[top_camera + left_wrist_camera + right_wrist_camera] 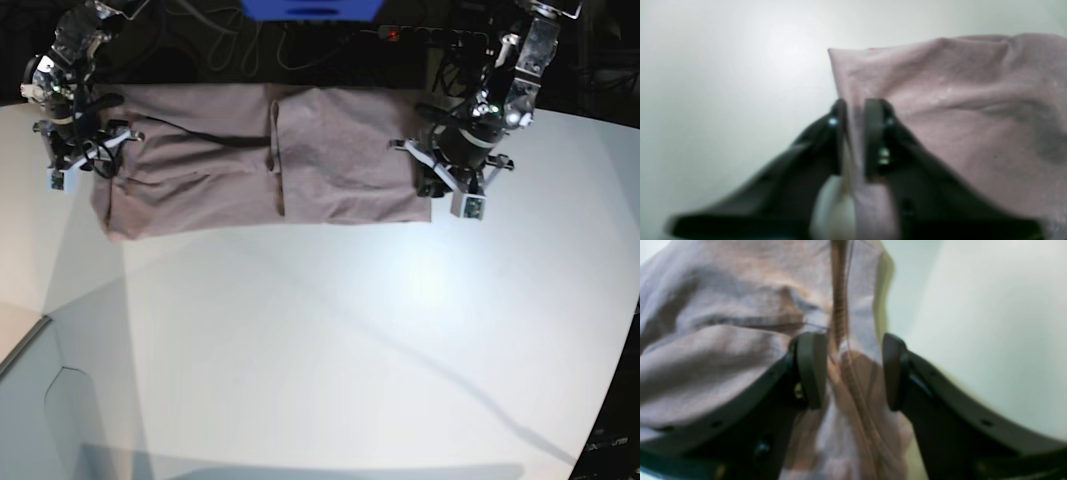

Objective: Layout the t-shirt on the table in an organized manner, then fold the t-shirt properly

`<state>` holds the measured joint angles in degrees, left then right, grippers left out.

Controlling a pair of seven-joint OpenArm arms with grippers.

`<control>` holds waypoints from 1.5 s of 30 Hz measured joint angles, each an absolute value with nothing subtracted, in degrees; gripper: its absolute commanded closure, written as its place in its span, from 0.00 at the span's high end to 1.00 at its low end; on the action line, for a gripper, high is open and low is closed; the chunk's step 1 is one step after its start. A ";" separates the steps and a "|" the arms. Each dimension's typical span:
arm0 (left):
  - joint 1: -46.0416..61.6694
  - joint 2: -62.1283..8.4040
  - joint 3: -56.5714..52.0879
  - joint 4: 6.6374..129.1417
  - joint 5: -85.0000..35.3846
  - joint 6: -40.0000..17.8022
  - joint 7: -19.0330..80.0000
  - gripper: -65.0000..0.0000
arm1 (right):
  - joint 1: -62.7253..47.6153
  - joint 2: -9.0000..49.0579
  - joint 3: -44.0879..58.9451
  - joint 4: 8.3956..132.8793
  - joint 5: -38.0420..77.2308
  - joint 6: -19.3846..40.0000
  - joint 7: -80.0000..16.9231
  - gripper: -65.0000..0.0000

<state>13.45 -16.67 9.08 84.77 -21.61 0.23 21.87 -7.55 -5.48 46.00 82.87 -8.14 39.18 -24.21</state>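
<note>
The left gripper (855, 110) sits very close to its own camera, two black fingers (873, 133) with just a thin gap between them. A strip of the t-shirt (957, 110) edge runs through that gap, and the jaws are closing on the cloth but not yet pinched on it. The rest of the pink cloth spreads away to one side of the fingers, lumpy and wrinkled, and on the other side there is only the white table (723, 83).

The right gripper (853, 370) is close to its camera too. Its jaws stand apart, and a dangling fold of the shirt with the darker ribbed collar (840, 306) hangs in the space between the pads (811, 370) (the picture is blurry, so I cannot tell if the pads touch the cloth). More shirt bunches up beside one finger, and the table shows past the other.

From the base view, the shirt lies at the far side of the table, stretched wide between the two arms, with a fold line down its middle. One gripper is at each end of it.
</note>
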 measured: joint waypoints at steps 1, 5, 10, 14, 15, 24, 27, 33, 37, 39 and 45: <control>13.43 -16.67 9.06 84.77 -21.58 0.25 21.91 0.00 | -7.53 -5.63 46.00 82.87 -8.14 39.18 -24.21 0.42; 13.45 -16.67 9.08 84.75 -21.63 0.25 22.09 0.00 | -7.53 -5.69 45.95 82.87 -8.14 39.18 -24.21 0.42; 13.50 -16.67 9.06 84.75 -21.63 0.25 22.09 0.00 | -7.53 -5.69 45.95 82.87 -8.14 39.18 -24.21 0.42; 13.63 -16.67 9.04 84.73 -21.65 0.25 22.06 0.00 | -7.53 -5.69 45.95 82.87 -8.14 39.18 -24.21 0.42; 13.65 -16.67 9.04 84.73 -21.63 0.25 22.09 0.00 | -7.53 -5.69 45.95 82.87 -8.14 39.18 -24.21 0.42; 13.65 -16.64 9.04 84.73 -21.63 0.27 22.09 0.00 | -7.55 -5.69 45.95 82.87 -8.14 39.18 -24.21 0.42; 13.65 -15.77 8.86 84.58 -21.58 0.58 22.06 0.00 | -7.53 -5.69 45.95 82.87 -8.14 39.18 -24.21 0.42; 13.65 -14.09 8.86 82.91 -21.58 0.71 22.06 0.00 | -7.53 -5.72 45.95 82.87 -8.12 39.18 -24.21 0.42; 14.50 -13.80 8.88 84.77 -21.41 0.89 22.09 0.00 | -7.53 -5.69 45.95 82.87 -8.14 39.18 -24.21 0.42; 15.49 -13.98 8.88 86.43 -21.43 0.89 22.15 0.00 | -7.55 -5.72 45.95 82.87 -8.14 39.18 -24.21 0.42; 17.21 -14.11 8.88 90.61 -21.45 0.91 22.26 0.24 | -7.64 -5.69 45.95 82.87 -8.14 39.18 -24.21 0.42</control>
<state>17.21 -14.11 8.88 90.61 -21.45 0.91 22.26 -7.64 -5.69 45.95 82.87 -8.14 39.18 -24.21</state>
